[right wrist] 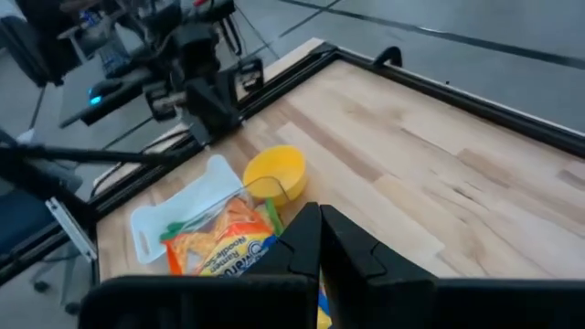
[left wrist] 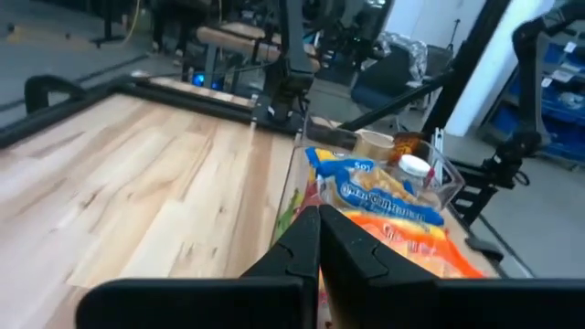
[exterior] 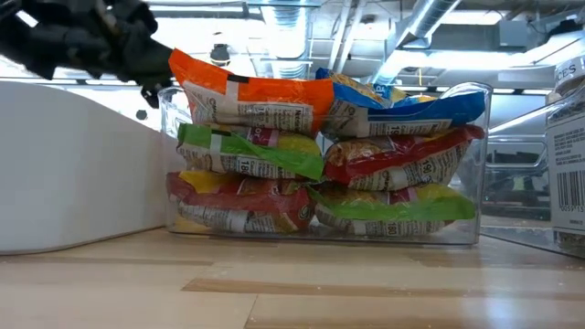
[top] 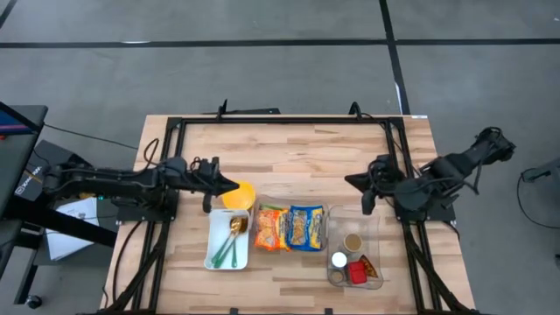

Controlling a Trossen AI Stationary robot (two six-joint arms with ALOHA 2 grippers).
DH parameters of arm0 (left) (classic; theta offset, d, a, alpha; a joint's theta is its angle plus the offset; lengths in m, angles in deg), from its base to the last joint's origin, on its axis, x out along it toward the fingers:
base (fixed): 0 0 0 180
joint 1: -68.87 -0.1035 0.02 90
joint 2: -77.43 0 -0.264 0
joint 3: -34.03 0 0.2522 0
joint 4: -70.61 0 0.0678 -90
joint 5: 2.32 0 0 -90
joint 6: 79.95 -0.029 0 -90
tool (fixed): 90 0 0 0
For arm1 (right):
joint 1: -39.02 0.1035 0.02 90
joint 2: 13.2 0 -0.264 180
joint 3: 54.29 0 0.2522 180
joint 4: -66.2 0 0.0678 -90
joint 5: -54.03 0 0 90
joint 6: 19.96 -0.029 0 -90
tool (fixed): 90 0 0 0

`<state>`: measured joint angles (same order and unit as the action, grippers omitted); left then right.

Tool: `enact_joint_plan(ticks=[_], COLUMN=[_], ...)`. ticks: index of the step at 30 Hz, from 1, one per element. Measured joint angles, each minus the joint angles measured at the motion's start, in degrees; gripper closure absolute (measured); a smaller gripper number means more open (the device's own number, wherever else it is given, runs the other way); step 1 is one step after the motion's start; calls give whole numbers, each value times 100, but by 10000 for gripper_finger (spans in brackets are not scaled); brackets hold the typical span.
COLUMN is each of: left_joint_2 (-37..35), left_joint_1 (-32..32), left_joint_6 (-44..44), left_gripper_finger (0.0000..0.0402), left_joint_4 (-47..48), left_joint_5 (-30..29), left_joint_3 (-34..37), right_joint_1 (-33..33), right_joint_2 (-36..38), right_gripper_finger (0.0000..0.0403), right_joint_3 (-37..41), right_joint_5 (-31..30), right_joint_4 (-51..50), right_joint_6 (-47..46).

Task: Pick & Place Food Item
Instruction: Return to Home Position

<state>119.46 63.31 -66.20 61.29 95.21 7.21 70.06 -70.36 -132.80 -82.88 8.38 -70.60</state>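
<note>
As both arms hover over the counter [top: 297,157], I see the left tool [left wrist: 318,217] closed empty beside the yellow bowl [top: 239,194], the right tool [right wrist: 319,212] closed likewise.

table [top: 289,157]: pale wood planks, visible grain, matt
table frame [top: 280,120]: black metal, matt
noodle packs [exterior: 274,100]: thin plastic film, glossy and crinkled
left transparent bin [exterior: 483,196]: clear hard plastic, shiny
right transparent bin [top: 367,223]: clear plastic, smooth
white tray [exterior: 73,174]: opaque white plastic, smooth, matt
yellow bowl [right wrist: 274,172]: smooth plastic with a slight sheen
left gripper [left wrist: 313,219]: dark, matt surface
right gripper [right wrist: 313,217]: dark, matt surface
floor [top: 262,70]: grey, smooth, dull
</note>
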Motion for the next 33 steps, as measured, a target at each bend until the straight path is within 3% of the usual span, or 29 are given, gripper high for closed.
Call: enact_joint_plan(ticks=[14,33], left_joint_2=[-1955,-3071], left_joint_1=[76,81], left_joint_6=[-314,-643], left_gripper_finger=[401,401], left_joint_4=[-15,1321], left_joint_5=[4,-4], left_joint_3=[1237,1268], right_joint_1=[-61,-69], right_joint_2=[223,168], right_gripper_finger=[403,403], right_joint_3=[0,0], right_joint_5=[-117,-108], right_joint_4=[-116,-236], right_joint_6=[-331,-791])
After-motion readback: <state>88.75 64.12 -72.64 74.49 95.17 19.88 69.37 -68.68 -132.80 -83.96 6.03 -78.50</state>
